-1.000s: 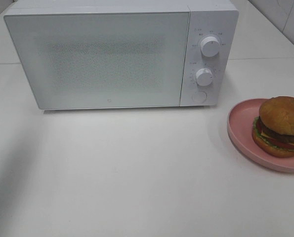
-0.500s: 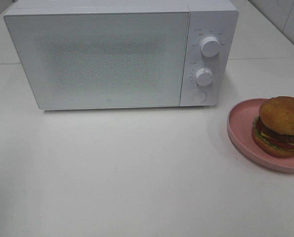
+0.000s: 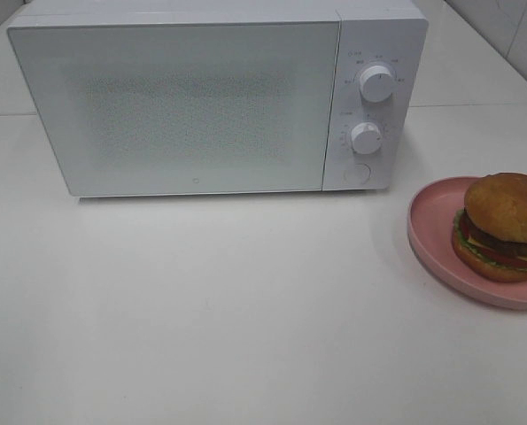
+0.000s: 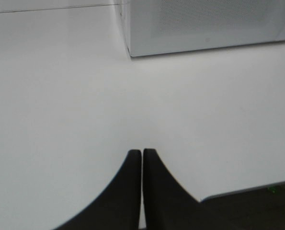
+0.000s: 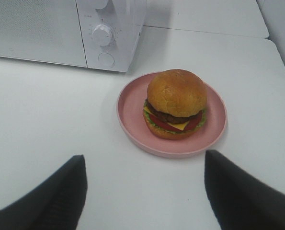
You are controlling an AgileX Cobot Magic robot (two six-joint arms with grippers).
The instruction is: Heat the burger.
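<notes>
The burger [image 3: 504, 226] sits on a pink plate [image 3: 431, 217] at the table's right edge, to the right of the white microwave [image 3: 192, 106], whose door is shut. No gripper shows in the exterior view. In the right wrist view the burger [image 5: 176, 103] lies on its plate [image 5: 132, 108] ahead of my right gripper [image 5: 143, 157], which is open with nothing between its fingers and held back from the plate. My left gripper [image 4: 142, 152] is shut and empty over bare table, well short of the microwave's corner [image 4: 204, 24].
The microwave's panel carries two knobs [image 3: 375, 83] [image 3: 366, 137] and a round button [image 3: 358, 173]. White table [image 3: 245, 310] stretches in front of the microwave. The table's near edge [image 4: 247, 191] shows beside the left gripper.
A faint shadow on the table's left side has gone. The burger, plate and microwave have not moved.
</notes>
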